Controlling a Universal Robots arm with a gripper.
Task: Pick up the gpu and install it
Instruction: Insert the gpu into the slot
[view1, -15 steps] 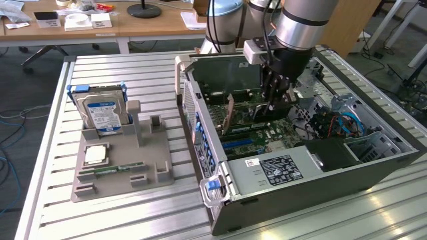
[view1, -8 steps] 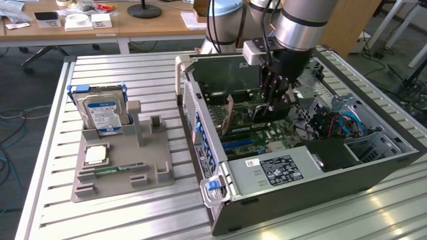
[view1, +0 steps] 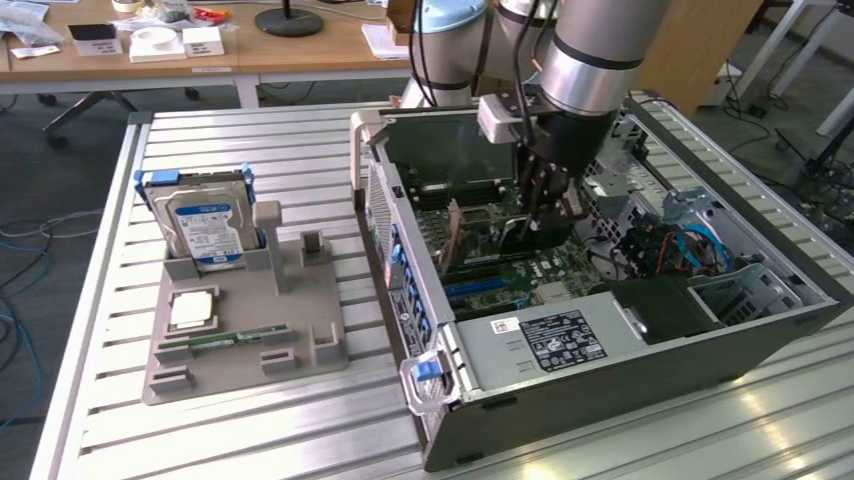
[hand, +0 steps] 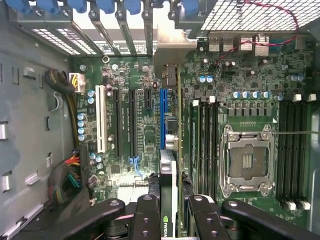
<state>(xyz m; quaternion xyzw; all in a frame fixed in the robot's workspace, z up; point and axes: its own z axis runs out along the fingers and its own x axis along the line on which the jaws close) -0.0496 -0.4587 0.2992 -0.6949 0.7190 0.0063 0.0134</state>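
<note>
hand (hand: 169, 212): closed on the gpu (hand: 168, 175), gripping its upper edge
gpu long axis: edge-on, parallel to the blue slot (hand: 163, 116)
gpu from blue slot: directly above, just beside the motherboard (hand: 250, 95)

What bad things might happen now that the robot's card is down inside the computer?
1. The thin dark graphics card, pinched edge-on in the black tool, sits right at the blue slot on the green motherboard. If it is a bit off line, pushing might bend the card or slot.
2. Its silvery metal end bracket could catch on the case's rear slot frame.
3. The tool might bump the memory slots close beside the card.
</note>
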